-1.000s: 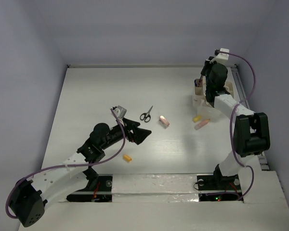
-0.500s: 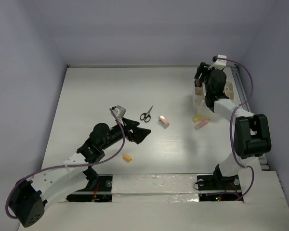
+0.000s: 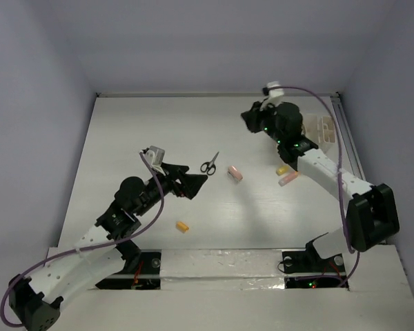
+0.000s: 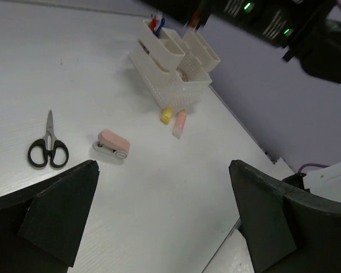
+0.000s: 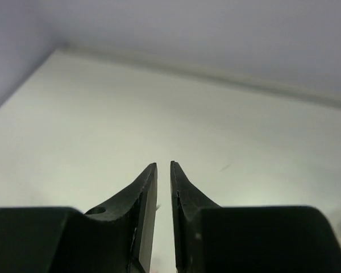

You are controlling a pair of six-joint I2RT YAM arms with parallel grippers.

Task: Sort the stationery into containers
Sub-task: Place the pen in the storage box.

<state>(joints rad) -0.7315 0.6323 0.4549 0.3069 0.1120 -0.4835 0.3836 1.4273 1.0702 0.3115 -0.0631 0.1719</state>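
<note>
Just ahead of the left gripper (image 3: 195,176), whose jaws stand spread wide and empty, lie the scissors (image 3: 208,164). Their long axis runs away from the near edge, blades far and handles (the black loops) toward the fingers. The left arm is much the nearer. The right gripper (image 3: 251,118) hovers left of the organiser (image 4: 181,85), its fingers all but pressed together on nothing. Loose: one scissors, one pink dispenser (image 3: 234,173), three blocks: yellow block (image 3: 281,169), pink block (image 3: 288,178), orange block (image 3: 183,225).
</note>
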